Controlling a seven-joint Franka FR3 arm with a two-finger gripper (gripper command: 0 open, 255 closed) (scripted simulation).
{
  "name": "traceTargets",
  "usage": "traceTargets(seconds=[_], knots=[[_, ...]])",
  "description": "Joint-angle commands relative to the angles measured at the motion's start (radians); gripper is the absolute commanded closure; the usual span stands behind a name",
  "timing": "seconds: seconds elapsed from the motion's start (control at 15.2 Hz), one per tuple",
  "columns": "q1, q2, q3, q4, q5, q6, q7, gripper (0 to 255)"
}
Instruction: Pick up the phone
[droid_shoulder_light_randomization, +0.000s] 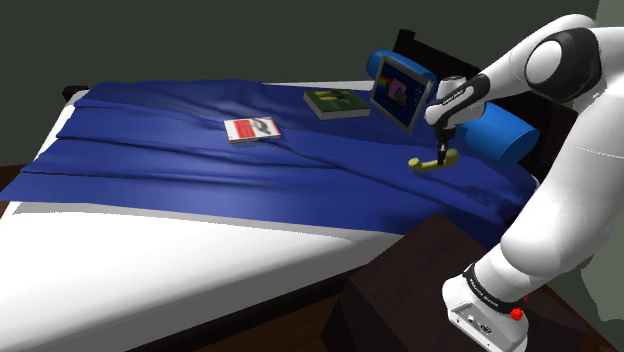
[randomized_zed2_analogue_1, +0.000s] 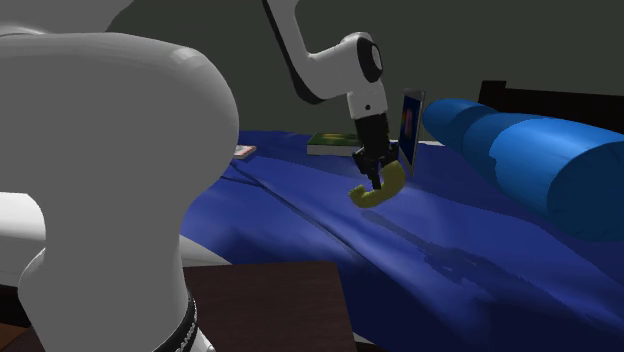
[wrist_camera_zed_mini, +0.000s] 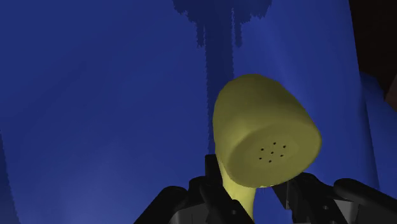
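The all-black 2-finger gripper (randomized_zed2_analogue_1: 377, 172) is clamped on the handle of the curved yellow-green phone handset (randomized_zed2_analogue_1: 376, 192). The handset hangs above the rumpled dark-blue bedspread (droid_shoulder_light_randomization: 200, 160) near the bed's headboard end, close to 1 blue cylindrical bolster (droid_shoulder_light_randomization: 505, 135) and an upright tablet with a colourful screen (droid_shoulder_light_randomization: 398, 95).

A black gripper (droid_shoulder_light_randomization: 441, 151) points straight down and clasps a yellow phone (droid_shoulder_light_randomization: 430, 162) over a rumpled blue blanket (droid_shoulder_light_randomization: 180, 165); the phone clears the cloth. A tablet (droid_shoulder_light_randomization: 398, 92) with a lit screen stands propped at 11 o'clock from the phone. A green book (droid_shoulder_light_randomization: 336, 102) lies at 9 o'clock from the tablet, and a red-and-white book (droid_shoulder_light_randomization: 252, 129) at 8 o'clock from the green one. A blue pillow (droid_shoulder_light_randomization: 502, 136) lies at 2 o'clock from the phone. The dark stand (droid_shoulder_light_randomization: 400, 290) sits at 6 o'clock.
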Motion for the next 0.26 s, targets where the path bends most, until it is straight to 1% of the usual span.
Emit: traceTargets(seconds=[0.0, 0.2], knots=[[0.005, -0.022, -0.003, 0.005, -0.007, -0.026, 0.0, 255], [0.007, -0.034, -0.004, 0.008, -0.01, -0.04, -0.001, 255]])
